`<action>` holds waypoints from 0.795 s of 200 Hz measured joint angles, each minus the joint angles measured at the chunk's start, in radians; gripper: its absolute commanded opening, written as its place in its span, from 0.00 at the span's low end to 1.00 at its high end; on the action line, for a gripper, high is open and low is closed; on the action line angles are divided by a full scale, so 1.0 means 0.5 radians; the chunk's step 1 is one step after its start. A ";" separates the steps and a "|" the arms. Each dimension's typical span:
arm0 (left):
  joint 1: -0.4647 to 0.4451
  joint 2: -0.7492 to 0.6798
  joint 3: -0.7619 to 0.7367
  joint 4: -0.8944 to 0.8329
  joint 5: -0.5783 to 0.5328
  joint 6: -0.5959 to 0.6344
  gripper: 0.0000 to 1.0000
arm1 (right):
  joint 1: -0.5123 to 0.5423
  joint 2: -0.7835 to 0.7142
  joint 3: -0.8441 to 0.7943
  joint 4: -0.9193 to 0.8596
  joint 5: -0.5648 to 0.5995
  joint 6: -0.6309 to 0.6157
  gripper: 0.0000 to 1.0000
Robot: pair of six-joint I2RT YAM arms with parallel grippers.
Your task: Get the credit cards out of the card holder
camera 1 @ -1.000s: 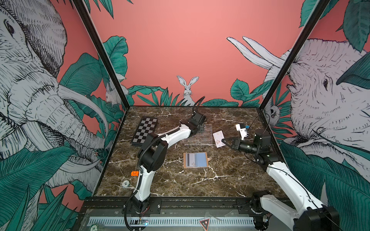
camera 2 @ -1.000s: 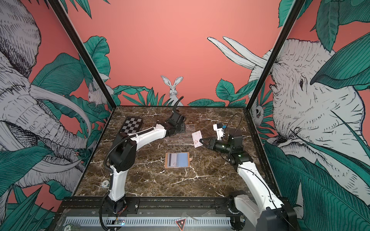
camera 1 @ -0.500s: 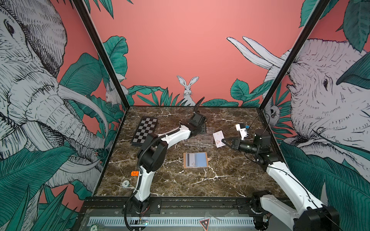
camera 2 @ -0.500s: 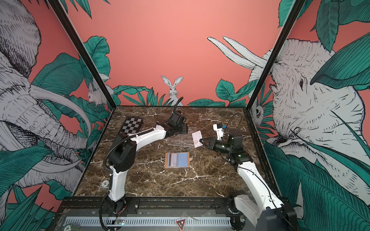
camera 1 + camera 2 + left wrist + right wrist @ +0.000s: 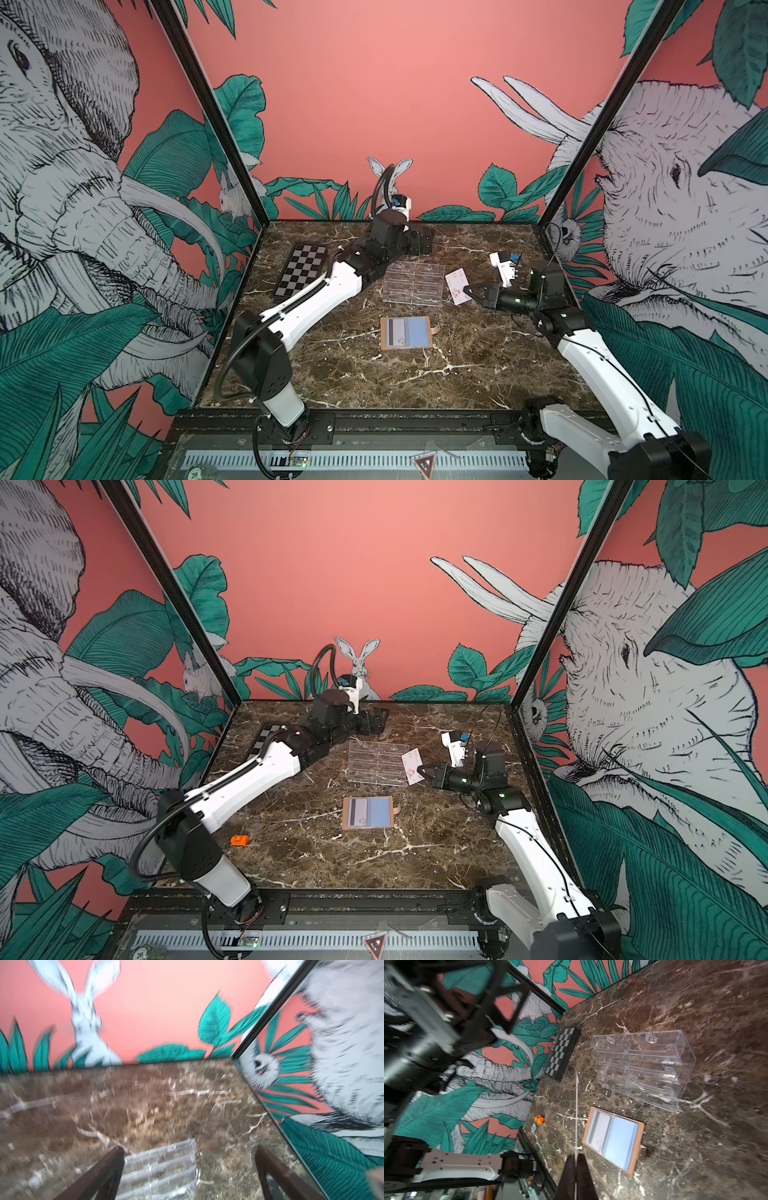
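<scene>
The tan card holder (image 5: pixel 383 333) (image 5: pixel 344 812) (image 5: pixel 640 1142) lies open and flat in mid-table. Two credit cards sit in its sleeves, one grey (image 5: pixel 396 332) (image 5: pixel 599 1128) and one pale blue (image 5: pixel 417 331) (image 5: pixel 623 1142). My right gripper (image 5: pixel 467 289) (image 5: pixel 420 769) (image 5: pixel 576 1156) is shut on a whitish credit card (image 5: pixel 456 284) (image 5: pixel 411 766), held above the table right of the holder. The right wrist view shows that card edge-on (image 5: pixel 577 1105). My left gripper (image 5: pixel 424 243) (image 5: pixel 380 721) (image 5: pixel 189 1148) stands open and empty near the back wall.
A clear acrylic tiered rack (image 5: pixel 413 282) (image 5: pixel 376 762) (image 5: pixel 643 1066) (image 5: pixel 162 1165) lies between the two grippers. A chequered board (image 5: pixel 301 270) (image 5: pixel 562 1053) lies at the back left. A small orange piece (image 5: pixel 239 840) (image 5: pixel 539 1119) sits near the left edge.
My left gripper's jaws have spread wide open and it has risen well up above the rack. The right gripper and its card have stayed put.
</scene>
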State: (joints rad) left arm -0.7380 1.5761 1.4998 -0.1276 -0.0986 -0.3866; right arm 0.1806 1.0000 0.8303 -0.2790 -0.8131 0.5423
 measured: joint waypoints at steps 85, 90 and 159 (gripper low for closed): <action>0.192 -0.945 -0.473 0.004 0.138 0.640 0.99 | 0.000 -0.009 0.280 -0.494 0.227 -0.663 0.00; 0.200 -0.990 -0.510 -0.020 0.156 0.655 0.99 | 0.000 -0.014 0.282 -0.507 0.236 -0.685 0.00; 0.210 -1.398 -0.938 -0.393 0.513 0.826 0.99 | 0.000 -0.266 0.217 -0.558 0.307 -1.093 0.00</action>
State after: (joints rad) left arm -0.6331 0.8772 1.0309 -0.3241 0.1577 0.0265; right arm 0.1806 0.8669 0.9390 -0.5583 -0.6594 -0.0044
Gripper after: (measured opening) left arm 0.991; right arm 0.055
